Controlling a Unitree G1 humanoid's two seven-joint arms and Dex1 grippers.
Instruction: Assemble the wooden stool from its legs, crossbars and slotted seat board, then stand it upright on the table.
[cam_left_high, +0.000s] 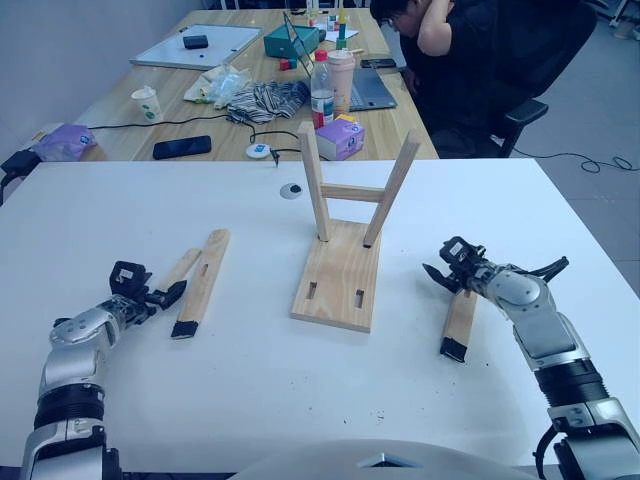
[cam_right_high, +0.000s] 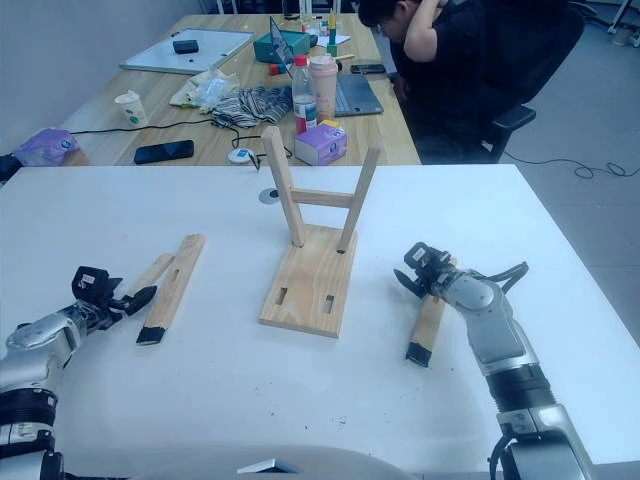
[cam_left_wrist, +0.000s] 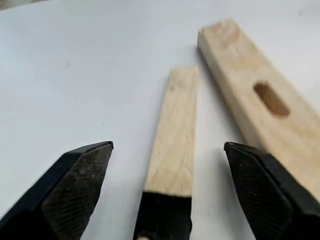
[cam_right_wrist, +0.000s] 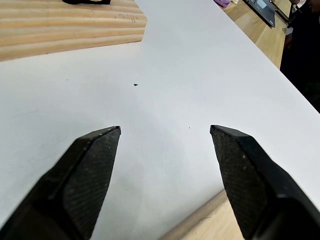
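Wooden stool (cam_left_high: 340, 255), half built: its slotted seat board (cam_left_high: 330, 300) lies flat at the middle of the white table (cam_left_high: 250, 370), with two legs (cam_left_high: 314, 180) joined by a crossbar (cam_left_high: 352, 193) standing up from it. On the robot's left, the left gripper (cam_left_wrist: 168, 145) sits low with fingers spread. A thin black-tipped piece (cam_left_wrist: 177, 105) lies between them, and a wider slotted leg (cam_left_wrist: 260, 95) lies just beside one finger. The right gripper (cam_right_wrist: 165, 129), fingers apart and grasping nothing, hangs over the tabletop at the end of another loose leg (cam_left_high: 459, 325).
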